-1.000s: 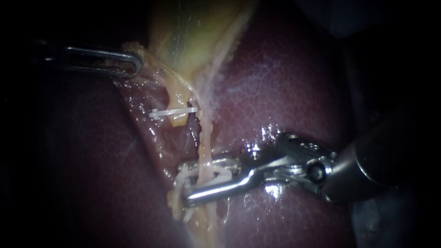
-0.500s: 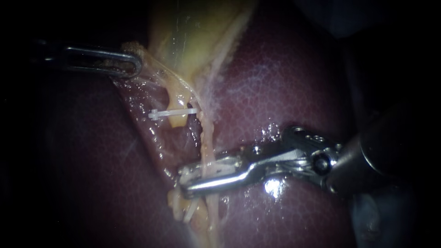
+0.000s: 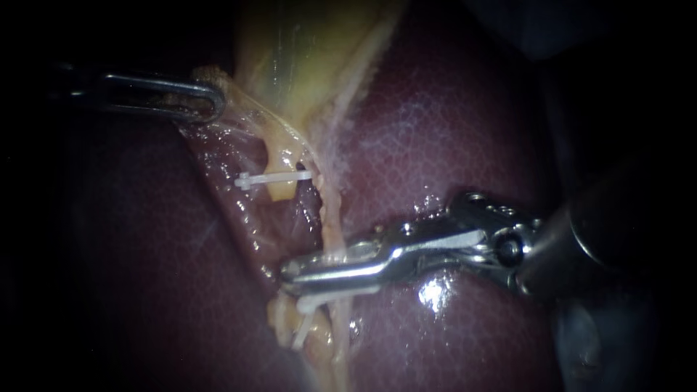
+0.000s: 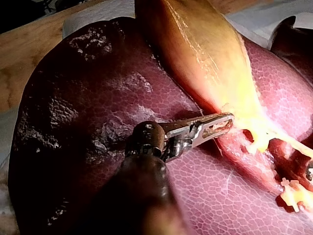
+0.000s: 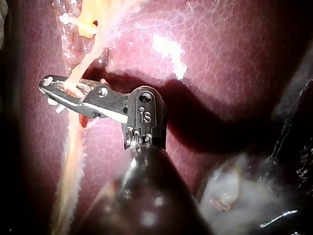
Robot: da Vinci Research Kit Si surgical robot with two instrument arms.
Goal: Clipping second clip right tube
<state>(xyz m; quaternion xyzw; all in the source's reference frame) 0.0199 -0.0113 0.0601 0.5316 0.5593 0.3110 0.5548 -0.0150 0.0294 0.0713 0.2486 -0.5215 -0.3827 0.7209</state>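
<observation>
My right instrument [image 3: 290, 274] reaches in from the right, its jaws shut across the pale right tube [image 3: 332, 218] that runs down over the liver [image 3: 450, 131]. A white clip [image 3: 316, 301] sits on this tube just below the jaws. Another white clip [image 3: 272, 178] crosses the short yellowish left tube. At the upper left, my left instrument [image 3: 213, 101] is shut on the edge of the yellow gallbladder [image 3: 290, 58] and holds it taut. The left wrist view shows these jaws [image 4: 226, 123] on the gallbladder's rim [image 4: 205, 54]. In the right wrist view the jaws [image 5: 49, 85] pinch the pale tube [image 5: 80, 68].
Dark red liver [image 4: 98, 98] fills most of each view. A wooden bench [image 4: 24, 63] and white cloth [image 4: 93, 12] show beyond the liver in the left wrist view. Pale, fuzzy tissue [image 5: 230, 191] lies beside my right instrument's shaft.
My right instrument's jaws, spread around the tube with a white clip between them one second ago, have come together on the tube. The left instrument has held still.
</observation>
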